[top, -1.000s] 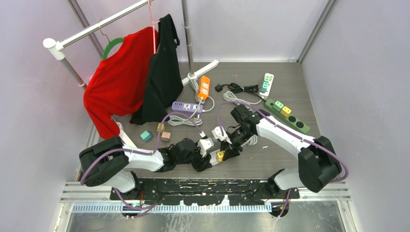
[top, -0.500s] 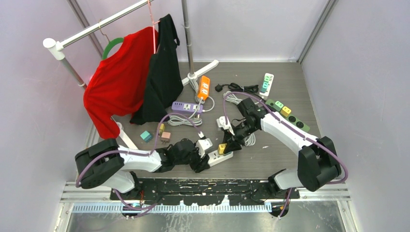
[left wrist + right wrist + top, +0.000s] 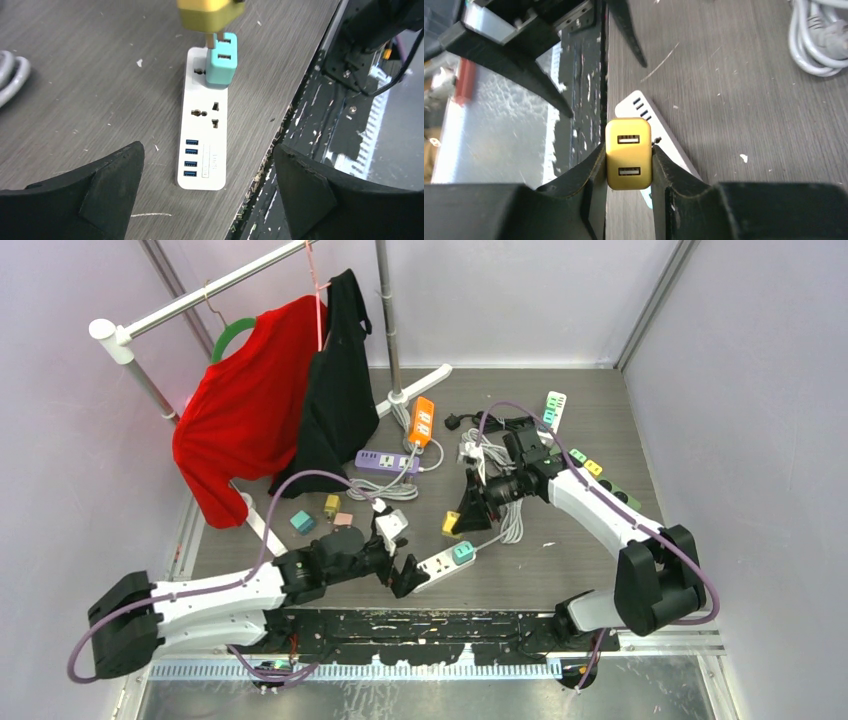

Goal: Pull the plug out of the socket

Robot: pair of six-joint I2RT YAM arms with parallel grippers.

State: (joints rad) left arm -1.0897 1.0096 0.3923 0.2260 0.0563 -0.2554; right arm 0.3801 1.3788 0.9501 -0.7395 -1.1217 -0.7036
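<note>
Right tool (image 3: pixel 628 160) is clamped tight on the yellow USB adapter (image 3: pixel 206 14) and holds it in the air above the white power strip (image 3: pixel 437 568), prongs clear of the socket. The teal USB adapter (image 3: pixel 221 65) sits plugged into the strip, just below the yellow one. Left tool (image 3: pixel 208 150) is spread wide with nothing in it, hovering over the strip's USB-port end. The strip lies flat near the desk's (image 3: pixel 75 75) front edge.

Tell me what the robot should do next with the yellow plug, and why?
Probably pass the yellow plug to the left gripper in the air, then let go. The right gripper is shut on it, its prongs are clear of the strip, and the left gripper is open. A teal plug sits in the strip.
</note>
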